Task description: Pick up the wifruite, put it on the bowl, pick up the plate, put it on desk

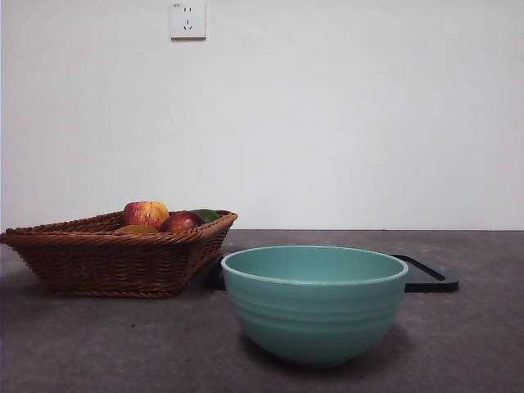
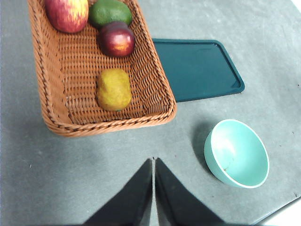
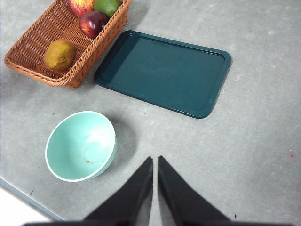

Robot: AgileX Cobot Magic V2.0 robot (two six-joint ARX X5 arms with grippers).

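The fruit (image 2: 113, 89) is a dull brown-yellow oval lying on the floor of the basket (image 2: 51, 101), apart from the other three fruits and nearest to the basket's end wall that faces the left hand (image 2: 154, 162). From the right wrist view the same fruit (image 3: 59, 54) sits in the basket's near end (image 3: 28, 59), well apart from the right hand (image 3: 155, 162). In the front view it shows only as a low yellowish hump (image 1: 136, 230) behind the wicker rim (image 1: 98, 262).

Farther along the basket lie a dark red fruit (image 2: 116, 39), a green one (image 2: 109, 12) and a red-yellow apple (image 2: 67, 14), the three bunched close together at the far end.

The bowl (image 2: 237, 153) stands upright and empty on the bench (image 2: 94, 165), beside the left hand and clear of it; in the right wrist view the bowl (image 3: 81, 146) is also just off to one side of that hand. It does not touch the basket.

A dark green tray (image 3: 164, 70) lies flat on the bench beyond the bowl, one short edge close against the basket's side.

Both hands hover above the bare bench with their jaws pressed together, holding nothing.
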